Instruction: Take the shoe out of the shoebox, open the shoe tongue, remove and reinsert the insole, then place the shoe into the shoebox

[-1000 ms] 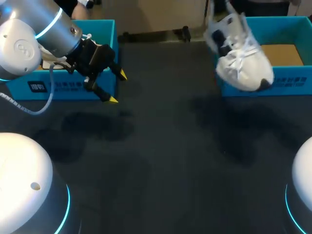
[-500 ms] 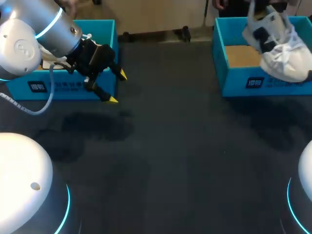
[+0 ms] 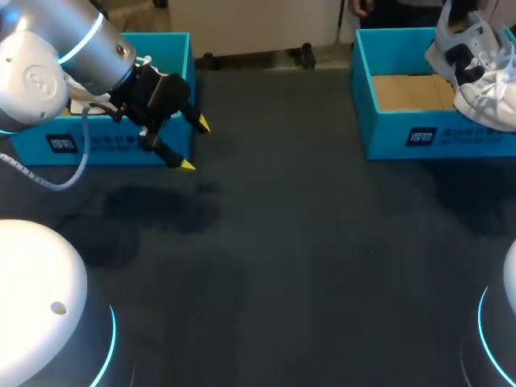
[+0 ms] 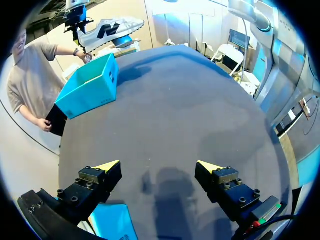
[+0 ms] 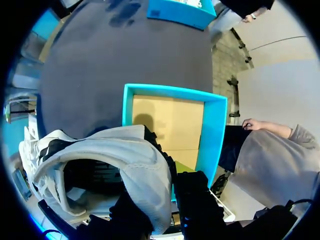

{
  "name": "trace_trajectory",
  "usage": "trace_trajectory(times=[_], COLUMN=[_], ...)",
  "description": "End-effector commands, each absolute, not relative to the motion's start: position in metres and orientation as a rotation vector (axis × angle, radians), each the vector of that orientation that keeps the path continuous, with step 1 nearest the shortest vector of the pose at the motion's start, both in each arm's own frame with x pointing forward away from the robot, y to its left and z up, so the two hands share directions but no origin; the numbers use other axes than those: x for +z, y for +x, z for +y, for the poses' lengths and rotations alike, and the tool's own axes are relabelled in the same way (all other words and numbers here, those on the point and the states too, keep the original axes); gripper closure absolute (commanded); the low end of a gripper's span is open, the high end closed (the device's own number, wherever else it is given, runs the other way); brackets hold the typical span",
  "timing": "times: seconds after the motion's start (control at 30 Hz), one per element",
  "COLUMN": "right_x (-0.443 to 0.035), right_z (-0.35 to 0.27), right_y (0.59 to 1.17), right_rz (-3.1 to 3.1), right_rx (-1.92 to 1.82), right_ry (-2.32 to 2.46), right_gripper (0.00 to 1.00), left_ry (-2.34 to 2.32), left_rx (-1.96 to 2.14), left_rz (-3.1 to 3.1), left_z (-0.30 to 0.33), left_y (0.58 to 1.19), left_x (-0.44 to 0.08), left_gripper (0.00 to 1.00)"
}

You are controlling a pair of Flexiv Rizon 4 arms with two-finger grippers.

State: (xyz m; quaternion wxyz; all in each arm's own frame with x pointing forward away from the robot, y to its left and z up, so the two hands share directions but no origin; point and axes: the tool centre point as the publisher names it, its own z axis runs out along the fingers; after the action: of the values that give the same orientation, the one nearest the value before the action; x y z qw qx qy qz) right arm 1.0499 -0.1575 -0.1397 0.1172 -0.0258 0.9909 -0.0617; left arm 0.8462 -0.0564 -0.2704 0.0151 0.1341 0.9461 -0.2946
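Observation:
A white sneaker with dark patches (image 3: 477, 74) hangs tilted above the right end of the open teal shoebox (image 3: 403, 129), whose cardboard floor is bare. In the right wrist view my right gripper (image 5: 167, 197) is shut on the sneaker's (image 5: 107, 157) heel collar, with the shoebox (image 5: 212, 130) straight below. The right gripper itself is hidden in the head view. My left gripper (image 3: 194, 144) hovers open and holds nothing, just in front of the other teal box. From the left wrist view, the left gripper (image 4: 157, 166) faces the far sneaker (image 4: 111, 29) and the shoebox (image 4: 90, 92).
A second teal box (image 3: 105, 145) stands at the back left, partly behind my left arm. The dark tabletop (image 3: 290, 242) stretches between the two boxes and toward the front edge.
My right arm has carried the sneaker to the right and back, from the shoebox's left front corner to above its right end. The left arm has stayed still.

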Motion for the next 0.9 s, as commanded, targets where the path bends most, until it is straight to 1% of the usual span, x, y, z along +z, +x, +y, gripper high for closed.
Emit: trace_trajectory(times=[0.03, 0.3, 0.37, 0.53, 0.73, 0.9], right_x=[-0.138, -0.138, -0.151, -0.165, -0.178, -0.177], right_z=[-0.158, -0.158, -0.175, -0.211, -0.243, -0.262], right_y=[1.049, 1.049, 1.054, 1.062, 1.075, 1.082], right_rz=[2.9, 2.9, 2.912, 2.903, 2.898, 2.913], right_rx=[-0.183, -0.183, -0.194, -0.144, -0.197, -0.194], right_ry=[-0.078, -0.078, 0.028, 0.168, 0.118, 0.053], right_gripper=[1.0, 1.0, 1.0, 1.0, 1.0, 1.0], left_ry=[0.418, 0.418, 0.418, 0.418, 0.418, 0.418], left_rx=[-0.914, -0.914, -0.914, -0.914, -0.914, -0.914], left_rz=[2.943, 2.943, 2.943, 2.943, 2.943, 2.943], left_z=[-0.056, -0.056, -0.056, -0.056, -0.056, -0.056], left_y=[0.845, 0.845, 0.845, 0.845, 0.845, 0.845], left_x=[-0.271, -0.271, -0.271, -0.271, -0.271, -0.271], left_gripper=[0.0, 0.0, 0.0, 0.0, 0.0, 0.0])
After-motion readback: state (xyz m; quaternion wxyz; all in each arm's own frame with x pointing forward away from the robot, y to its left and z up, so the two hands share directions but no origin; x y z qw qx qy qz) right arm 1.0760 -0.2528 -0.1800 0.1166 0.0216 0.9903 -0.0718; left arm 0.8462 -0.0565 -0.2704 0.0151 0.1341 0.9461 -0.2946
